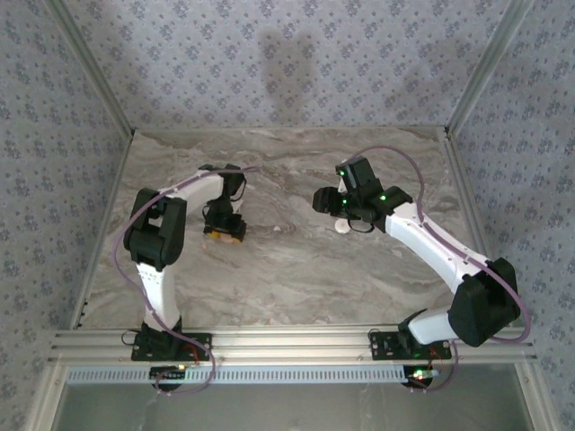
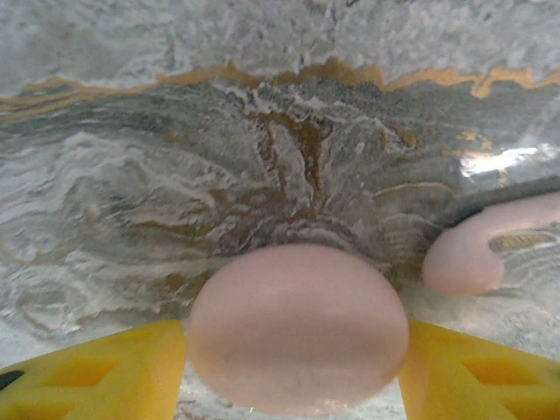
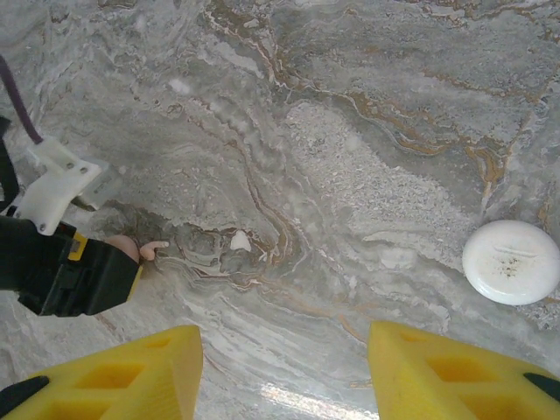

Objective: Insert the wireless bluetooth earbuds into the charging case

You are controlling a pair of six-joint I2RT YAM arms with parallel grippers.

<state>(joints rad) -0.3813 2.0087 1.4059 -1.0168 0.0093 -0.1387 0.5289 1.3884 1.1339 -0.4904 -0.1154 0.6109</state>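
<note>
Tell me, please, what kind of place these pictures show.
Probably a robot test cell, not a home or a shop. A marble-patterned tabletop is enclosed by patterned walls on aluminium posts, and the left arm and right arm are bolted to a metal rail at its near edge.

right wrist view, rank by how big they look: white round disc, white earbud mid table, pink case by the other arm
1. white round disc
2. pink case, partly hidden, so its rank is unsure
3. white earbud

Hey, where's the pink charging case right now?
The charging case is between the left gripper's yellow fingers, low in the left wrist view, on the left side of the marble table.
</note>
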